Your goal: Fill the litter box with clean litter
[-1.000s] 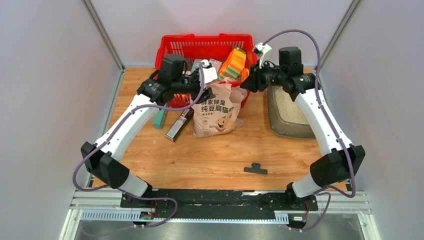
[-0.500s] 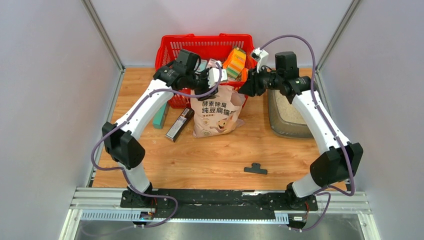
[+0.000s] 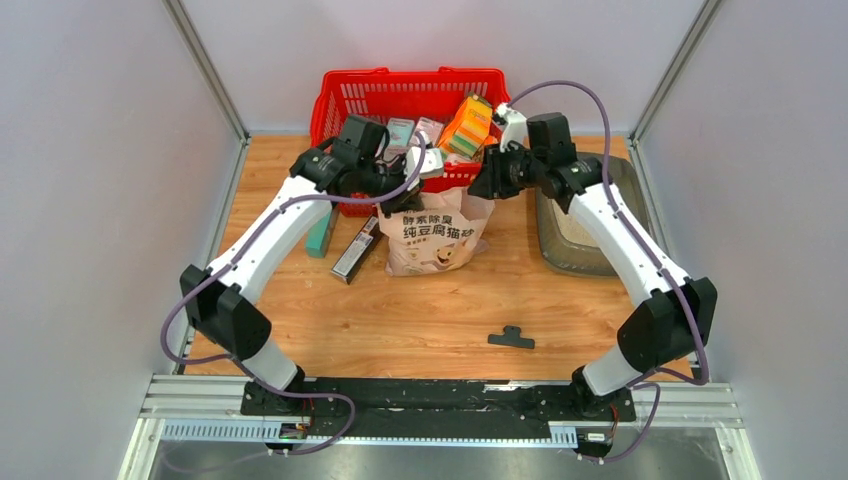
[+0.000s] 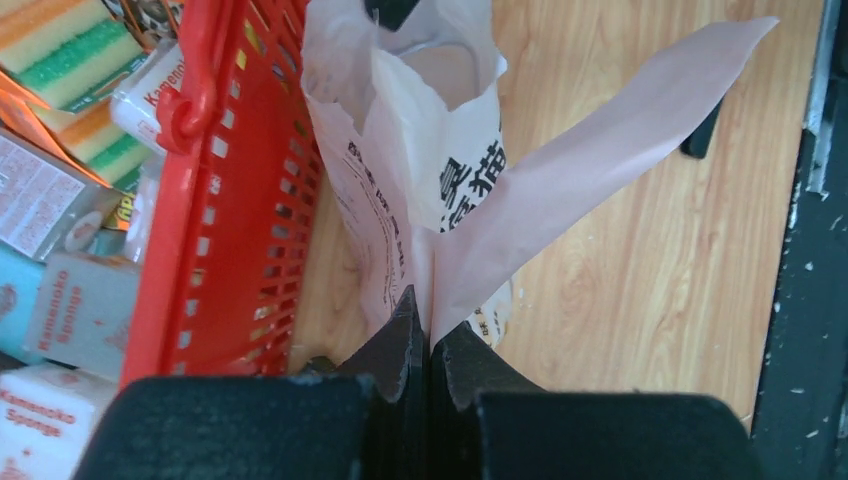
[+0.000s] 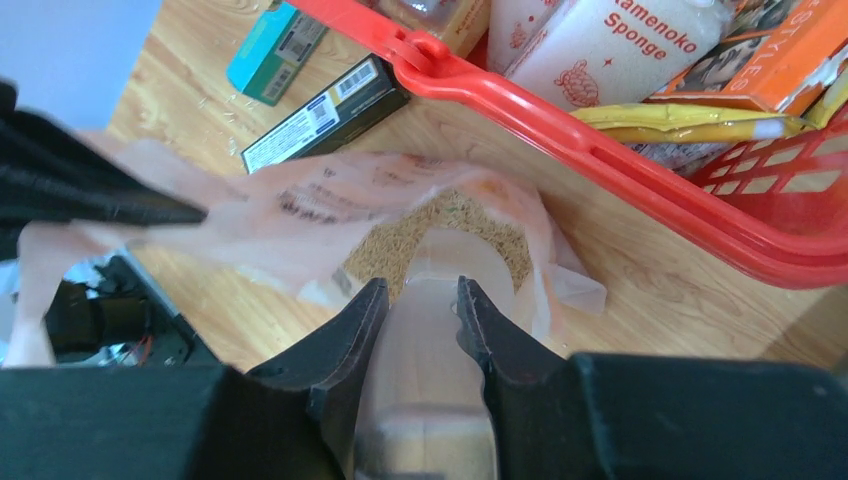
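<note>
The pinkish-cream cat-print bag (image 3: pixel 435 232) stands in front of the red basket (image 3: pixel 400 92). My left gripper (image 3: pixel 398 196) is shut on the bag's top edge (image 4: pixel 430 290), its jaws (image 4: pixel 428 318) pressed flat on the thin film and holding the mouth open. My right gripper (image 5: pixel 420 290) is shut on the handle of a clear plastic scoop (image 5: pixel 440 265), whose bowl reaches into the bag's mouth over the granular litter (image 5: pixel 385 250). The grey litter box (image 3: pixel 560 255) lies at the right, partly under my right arm, with pale litter (image 3: pixel 572 228) in it.
The red basket holds sponge packs (image 3: pixel 470 125) and boxes. A teal box (image 3: pixel 320 238) and a black box (image 3: pixel 358 250) lie left of the bag. A small black T-shaped piece (image 3: pixel 511 338) lies near the front. Grey walls stand close on both sides.
My left gripper has dropped to the bag's top edge and shut on it. My right gripper has moved down to the bag's mouth with the scoop. The bag's top is pulled open.
</note>
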Available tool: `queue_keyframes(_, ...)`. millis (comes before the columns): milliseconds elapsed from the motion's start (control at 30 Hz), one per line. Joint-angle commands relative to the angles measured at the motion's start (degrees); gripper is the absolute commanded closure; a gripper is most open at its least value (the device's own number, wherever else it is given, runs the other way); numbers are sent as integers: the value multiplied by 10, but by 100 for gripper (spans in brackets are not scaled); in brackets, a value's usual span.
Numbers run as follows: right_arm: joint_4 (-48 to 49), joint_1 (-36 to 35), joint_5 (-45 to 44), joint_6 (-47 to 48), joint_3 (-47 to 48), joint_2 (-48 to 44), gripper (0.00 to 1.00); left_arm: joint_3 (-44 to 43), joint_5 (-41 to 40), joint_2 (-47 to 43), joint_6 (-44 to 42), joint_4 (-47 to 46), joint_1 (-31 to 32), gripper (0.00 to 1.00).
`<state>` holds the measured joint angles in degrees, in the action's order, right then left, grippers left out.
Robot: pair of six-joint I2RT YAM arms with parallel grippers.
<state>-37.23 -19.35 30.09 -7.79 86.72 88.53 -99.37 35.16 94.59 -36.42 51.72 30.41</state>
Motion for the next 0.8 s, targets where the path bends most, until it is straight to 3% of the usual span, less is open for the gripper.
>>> queue_keyframes(0, 3, -53, -164, -15, 32, -10, 100, 85, 53, -96, 114, -139, 17, 100)
queue_keyframes(200, 15, -89, -327, -34, 4, -1, 100, 139, 41, -137, 171, -232, 34, 100)
queue_keyframes(400, 61, -100, -407, -64, -67, -26, 100, 159, 10, -143, 234, -285, 34, 100)
queue_keyframes(500, 130, -105, -398, -78, -126, -43, 100, 169, 5, -146, 273, -316, 35, 100)
queue_keyframes(767, 169, -125, -346, -93, -209, -28, 100, 172, 8, -138, 297, -348, 34, 100)
